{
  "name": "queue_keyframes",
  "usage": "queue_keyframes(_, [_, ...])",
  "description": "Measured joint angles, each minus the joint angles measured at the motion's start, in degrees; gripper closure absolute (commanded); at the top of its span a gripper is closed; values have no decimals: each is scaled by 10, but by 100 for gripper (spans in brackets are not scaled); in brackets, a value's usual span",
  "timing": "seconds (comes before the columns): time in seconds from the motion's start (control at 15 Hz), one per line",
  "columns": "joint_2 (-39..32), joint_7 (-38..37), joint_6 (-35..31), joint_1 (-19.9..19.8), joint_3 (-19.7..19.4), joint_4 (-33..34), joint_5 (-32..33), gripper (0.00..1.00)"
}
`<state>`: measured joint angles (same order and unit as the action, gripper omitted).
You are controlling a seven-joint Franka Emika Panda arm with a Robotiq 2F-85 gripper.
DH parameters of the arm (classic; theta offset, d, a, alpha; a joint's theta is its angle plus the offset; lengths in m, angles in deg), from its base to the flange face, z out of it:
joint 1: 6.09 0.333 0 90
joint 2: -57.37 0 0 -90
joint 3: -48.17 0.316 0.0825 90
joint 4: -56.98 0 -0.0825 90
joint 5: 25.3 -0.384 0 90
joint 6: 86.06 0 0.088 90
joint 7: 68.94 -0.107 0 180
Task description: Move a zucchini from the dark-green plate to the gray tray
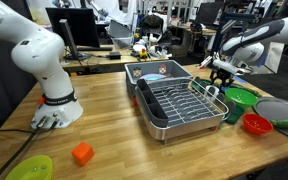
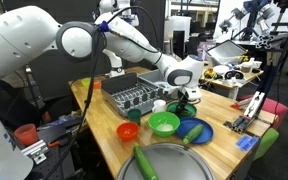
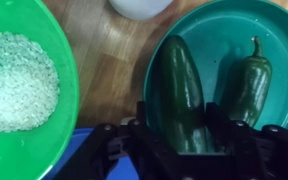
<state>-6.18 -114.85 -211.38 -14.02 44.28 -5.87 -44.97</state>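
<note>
In the wrist view a dark-green zucchini lies lengthwise on the dark-green plate, beside a green pepper. My gripper has one finger against each side of the zucchini's near end and is closing on it, low over the plate. In both exterior views the gripper hangs over the plate. The gray tray lies nearby and holds another zucchini.
A light-green bowl of white grains sits right beside the plate. A red bowl and a white cup stand close by. A metal basin with a wire rack fills mid-table. An orange block and a yellow-green plate lie far off.
</note>
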Motion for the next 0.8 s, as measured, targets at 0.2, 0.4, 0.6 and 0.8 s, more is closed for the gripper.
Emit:
queue_keyframes(0.2, [0, -2, 0, 2, 0, 5, 2, 89])
queue_keyframes(0.4, [0, -2, 0, 3, 0, 7, 4, 83])
queue_keyframes(0.6, [0, -2, 1, 3, 0, 7, 4, 92])
queue_keyframes(0.8, [0, -2, -2, 3, 0, 8, 4, 93])
